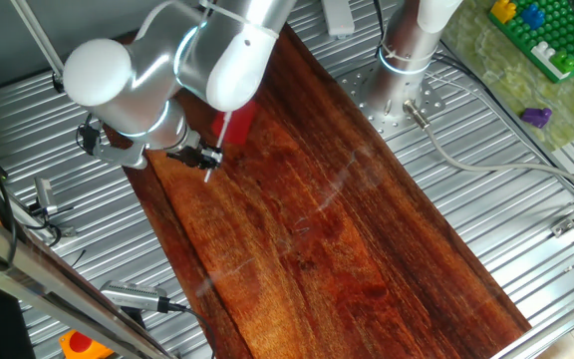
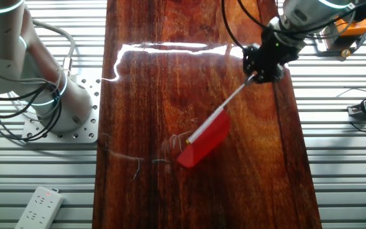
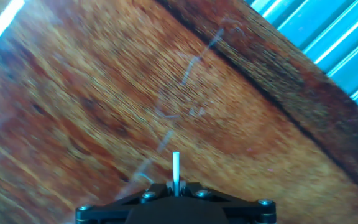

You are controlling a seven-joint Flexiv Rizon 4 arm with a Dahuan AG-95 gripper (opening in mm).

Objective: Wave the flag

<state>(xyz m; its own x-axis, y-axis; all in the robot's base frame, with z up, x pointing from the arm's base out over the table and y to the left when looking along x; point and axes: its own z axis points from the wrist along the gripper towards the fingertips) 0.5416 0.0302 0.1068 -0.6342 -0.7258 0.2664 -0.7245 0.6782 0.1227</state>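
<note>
No text, label, brand or number can be read anywhere (all three views checked).

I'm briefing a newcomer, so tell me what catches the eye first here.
The red flag stands out, held by its white stick in the gripper above the dark wooden board. A bright glare streak crosses the board's far end in the other fixed view.

One small red cloth flag on a thin white stick [image 2: 207, 138], one long dark wooden board [image 2: 170, 83], one white power strip [image 2: 38, 207] and one silver-white robot arm are showing.
</note>
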